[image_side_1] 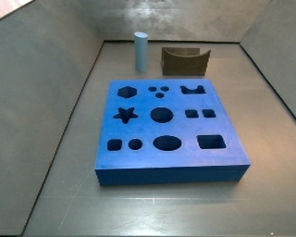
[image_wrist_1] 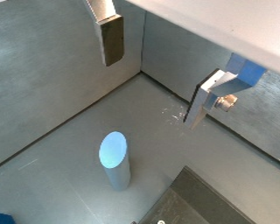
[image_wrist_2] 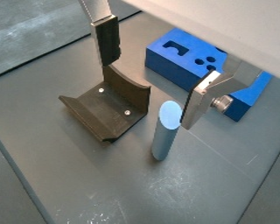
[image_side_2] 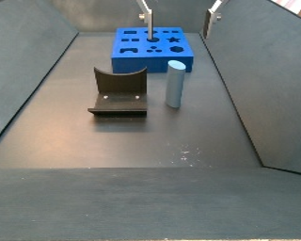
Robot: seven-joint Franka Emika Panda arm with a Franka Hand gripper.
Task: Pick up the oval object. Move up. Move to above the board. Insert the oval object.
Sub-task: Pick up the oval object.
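The oval object is a light blue-grey peg standing upright on the grey floor, seen in both wrist views (image_wrist_1: 113, 159) (image_wrist_2: 164, 131) and both side views (image_side_1: 141, 51) (image_side_2: 176, 83). The blue board (image_side_1: 232, 128) with shaped holes lies flat; it also shows in a side view (image_side_2: 123, 59) and a wrist view (image_wrist_2: 166, 72). My gripper (image_wrist_2: 156, 72) is open and empty, hanging above the floor with the peg below it and off to one side of the gap between the jaws. It shows in a wrist view (image_wrist_1: 157, 70) and, at the top edge, in a side view (image_side_2: 181, 11). In a side view showing the whole board, it is out of frame.
The dark fixture (image_wrist_2: 108, 109) with a curved notch stands beside the peg, between it and one wall; it shows in both side views (image_side_1: 184, 61) (image_side_2: 119, 91). Grey walls (image_wrist_1: 49, 79) enclose the floor on all sides.
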